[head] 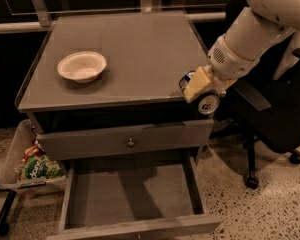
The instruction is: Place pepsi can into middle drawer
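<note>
My gripper (199, 88) is shut on the pepsi can (208, 104), a small blue can held tilted on its side with its silver top facing the camera. The can hangs at the front right corner of the grey cabinet top (135, 49), just past its edge. The middle drawer (132, 199) stands pulled open below, to the lower left of the can, and its flat grey floor is bare. The white arm reaches in from the upper right.
A cream bowl (82, 65) sits on the left of the cabinet top. A closed drawer face with a round knob (130, 142) is above the open drawer. A bin of snack bags (32, 166) stands at the left, a black office chair (270, 114) at the right.
</note>
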